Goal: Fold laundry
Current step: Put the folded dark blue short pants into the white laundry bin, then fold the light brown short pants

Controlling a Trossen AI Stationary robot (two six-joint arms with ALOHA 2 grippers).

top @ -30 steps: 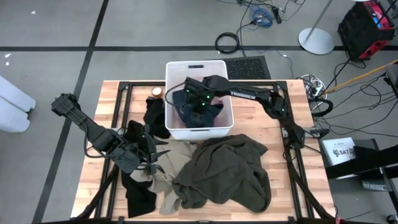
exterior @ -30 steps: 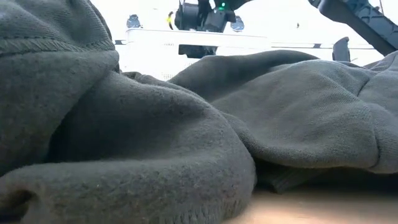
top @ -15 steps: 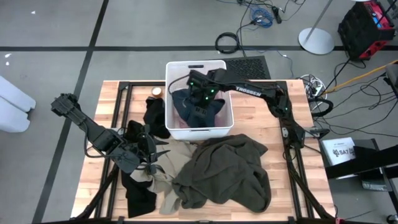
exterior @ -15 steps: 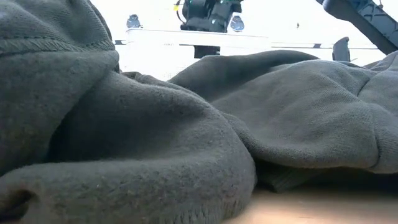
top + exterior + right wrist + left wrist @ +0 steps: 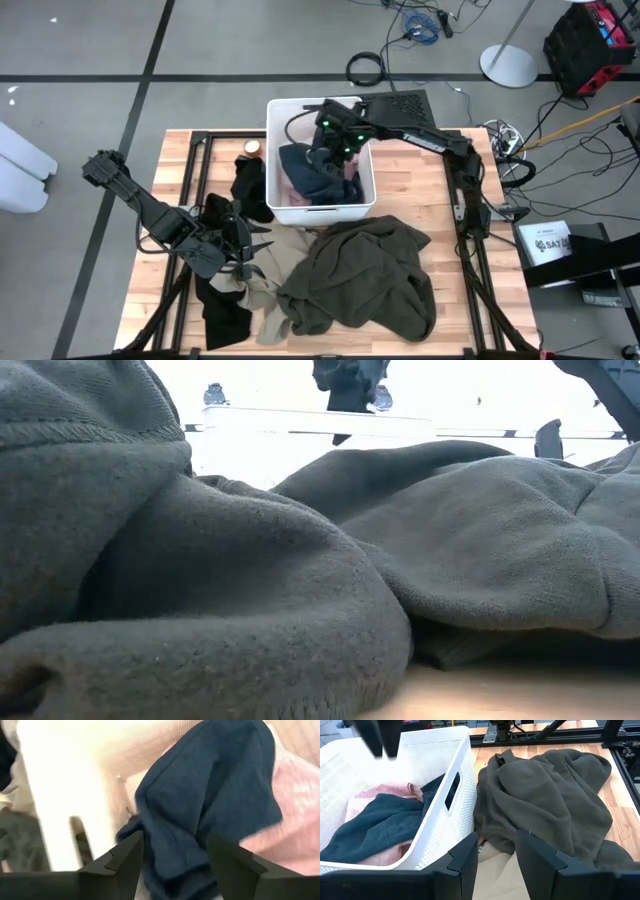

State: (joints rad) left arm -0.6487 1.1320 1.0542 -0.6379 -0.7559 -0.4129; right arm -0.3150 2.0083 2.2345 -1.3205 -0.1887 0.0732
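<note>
navy garment (image 5: 312, 172): crumpled in the bin, atop pale pink garment (image 5: 296, 193) | dark olive-grey garment (image 5: 365, 275): large, rumpled heap on bench, just beside bin | beige-tan garment (image 5: 262, 300): partly under it | black garments (image 5: 250, 187): bunched beside bin

The lettering 'TROSSEN' on the right arm can be partly read at this moment; a white sheet (image 5: 548, 240) lying on the dark equipment at the right of the table (image 5: 190, 160) carries a dark printed mark that looks like 'SAT'; the laundry, the white bin and the wooden surface bear no readable text, label or number in any view
</note>
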